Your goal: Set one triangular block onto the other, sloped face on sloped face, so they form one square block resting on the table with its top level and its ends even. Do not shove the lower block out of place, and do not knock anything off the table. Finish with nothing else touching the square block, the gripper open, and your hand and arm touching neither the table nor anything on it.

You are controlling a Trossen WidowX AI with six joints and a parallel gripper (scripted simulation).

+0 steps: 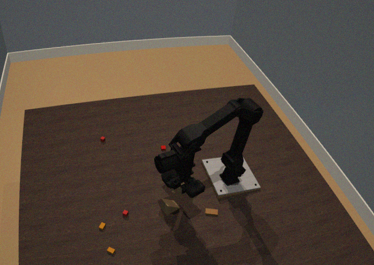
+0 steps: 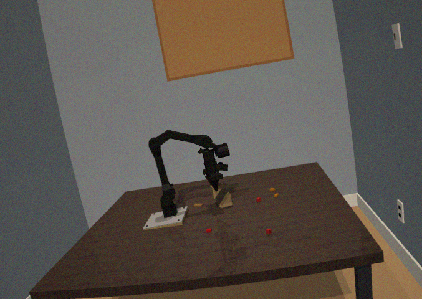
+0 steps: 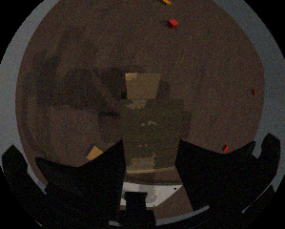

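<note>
Pincer (image 1: pixel 182 185) (image 2: pixel 215 189) (image 3: pixel 148 141) clenched on one triangular block, the held block (image 1: pixel 173 190) (image 2: pixel 215 192) (image 3: pixel 152 125), fingers at its two sides. Lower block (image 1: pixel 169 206) (image 2: pixel 227 201) (image 3: pixel 142 87) sits on the table (image 1: pixel 77 174) (image 2: pixel 154 253) (image 3: pixel 218 81), its shaded slope seemingly toward the arm's base plate (image 1: pixel 209 166) (image 2: pixel 151 223) (image 3: pixel 168 193). From where I stand the held one hangs just beside and above it; can't tell whether the slopes touch. Not a square yet.

Step in hand, my read: lining up for the mating. In the wrist view the two look close to centred, the lower one sitting almost straight ahead, so next wants ends matched, then a slow lowering, slope to slope. Too low too soon could shove the lower block. Release only once the top sits level, then lift straight away
</note>
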